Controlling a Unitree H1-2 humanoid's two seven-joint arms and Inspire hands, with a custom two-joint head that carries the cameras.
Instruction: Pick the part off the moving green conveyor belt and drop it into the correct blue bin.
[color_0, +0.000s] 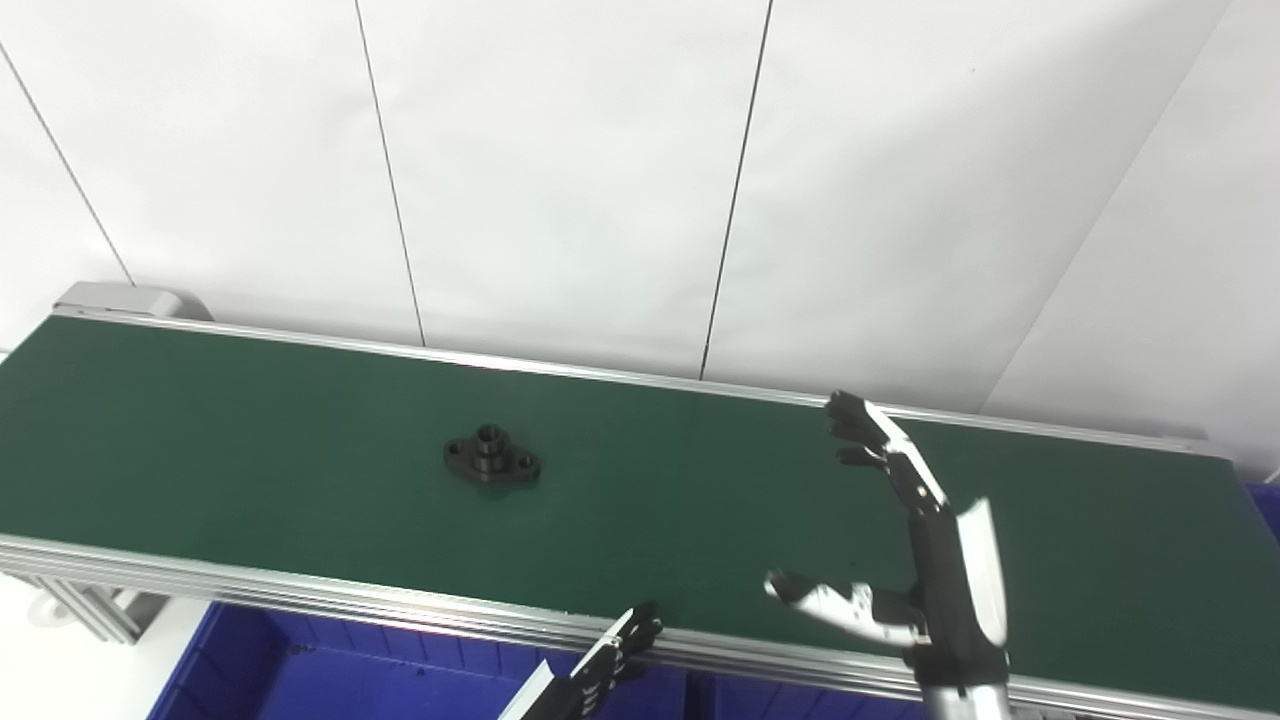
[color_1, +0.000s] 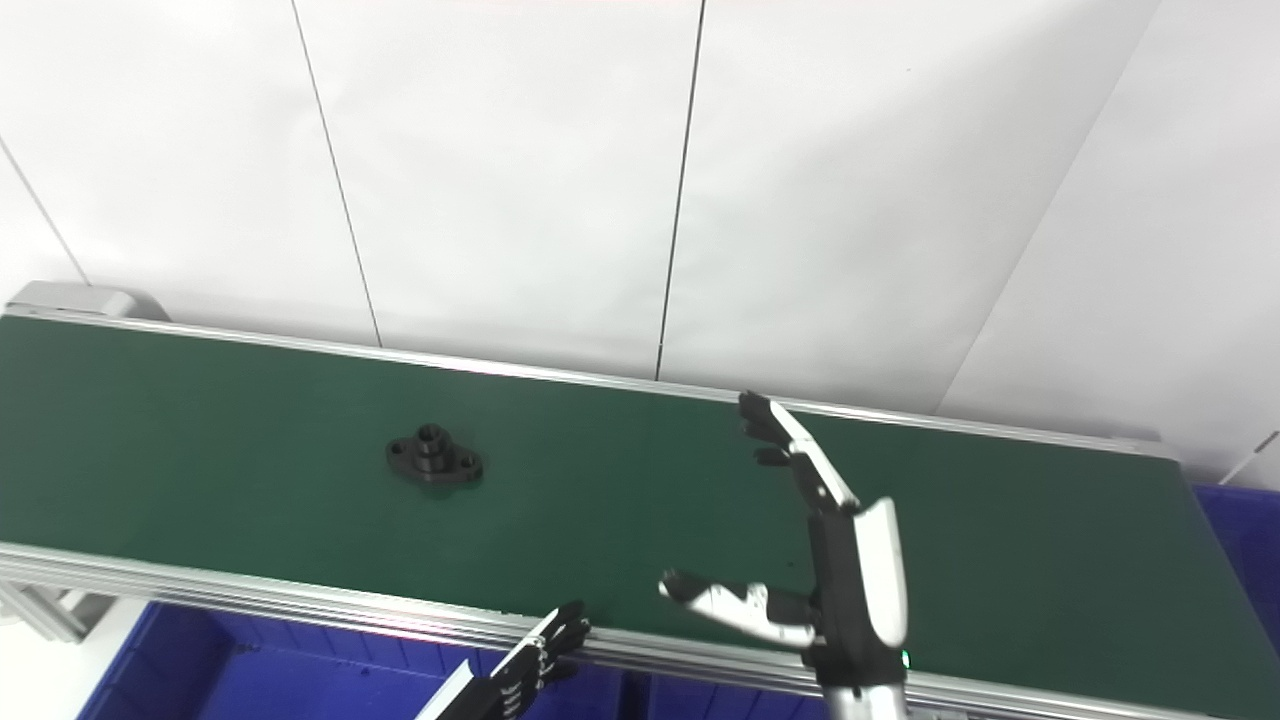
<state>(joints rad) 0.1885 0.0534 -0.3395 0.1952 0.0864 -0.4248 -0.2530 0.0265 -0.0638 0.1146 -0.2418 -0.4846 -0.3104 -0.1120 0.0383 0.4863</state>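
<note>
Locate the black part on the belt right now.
The black part lies flat on the green belt, left of centre, midway between its rails. It is well left of the open right hand, which hovers over the belt.

- Bright, even light fills the room; the white wall panels (color_0: 560, 170) look nearly washed out.
- The green belt (color_0: 250, 430) shows a soft sheen, no hard glare.
- Shadows are faint, only a thin dark rim beneath the black part (color_0: 491, 455).
- Both views are slightly soft, the right hand (color_0: 925, 560) a little blurred at its edges.
</note>
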